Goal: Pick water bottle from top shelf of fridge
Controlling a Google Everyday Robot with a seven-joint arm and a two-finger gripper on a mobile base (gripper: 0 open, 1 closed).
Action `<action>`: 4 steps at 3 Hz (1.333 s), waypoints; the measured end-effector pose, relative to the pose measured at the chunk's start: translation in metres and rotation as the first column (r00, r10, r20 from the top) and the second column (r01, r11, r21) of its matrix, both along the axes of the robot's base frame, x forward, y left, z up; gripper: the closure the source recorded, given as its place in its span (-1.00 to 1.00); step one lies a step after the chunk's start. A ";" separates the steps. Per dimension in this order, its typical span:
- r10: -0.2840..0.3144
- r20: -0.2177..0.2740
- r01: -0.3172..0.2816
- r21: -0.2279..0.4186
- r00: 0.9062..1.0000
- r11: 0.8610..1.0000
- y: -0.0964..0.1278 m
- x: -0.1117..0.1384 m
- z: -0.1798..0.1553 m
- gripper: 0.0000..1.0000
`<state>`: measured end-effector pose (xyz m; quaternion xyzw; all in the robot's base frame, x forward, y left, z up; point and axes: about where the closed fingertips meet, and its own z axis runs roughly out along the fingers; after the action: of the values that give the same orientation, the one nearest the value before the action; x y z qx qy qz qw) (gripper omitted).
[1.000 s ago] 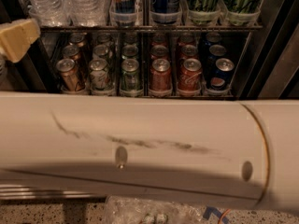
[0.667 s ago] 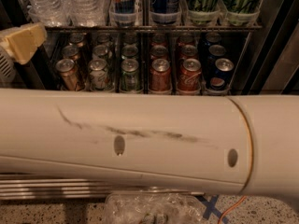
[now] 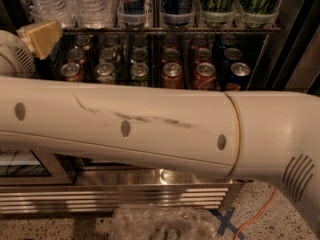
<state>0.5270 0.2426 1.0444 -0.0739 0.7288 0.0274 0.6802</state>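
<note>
Tan-tipped gripper has edged right toward the rack; its grip state cannot be told. Clear ribbed plastic water bottle stands just above it, on the thin silver wire top shelf.

White arm horizontal, tool at upper left

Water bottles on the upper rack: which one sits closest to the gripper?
The leftmost clear ribbed plastic bottle, just above the tan gripper at the view's left edge; the other bottle stands further right.
</note>
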 end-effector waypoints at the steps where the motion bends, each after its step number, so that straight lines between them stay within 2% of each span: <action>1: -0.033 0.021 0.033 0.004 0.999 0.999 -0.006 0.023 0.002 -0.56; 2: -0.061 0.037 0.060 0.014 0.997 0.998 -0.011 0.036 0.004 -0.44; 4: -0.108 0.092 0.107 0.016 0.990 0.994 -0.024 0.048 0.024 -0.42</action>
<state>0.5746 0.2191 1.0686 -0.0321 0.6994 -0.0086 0.7140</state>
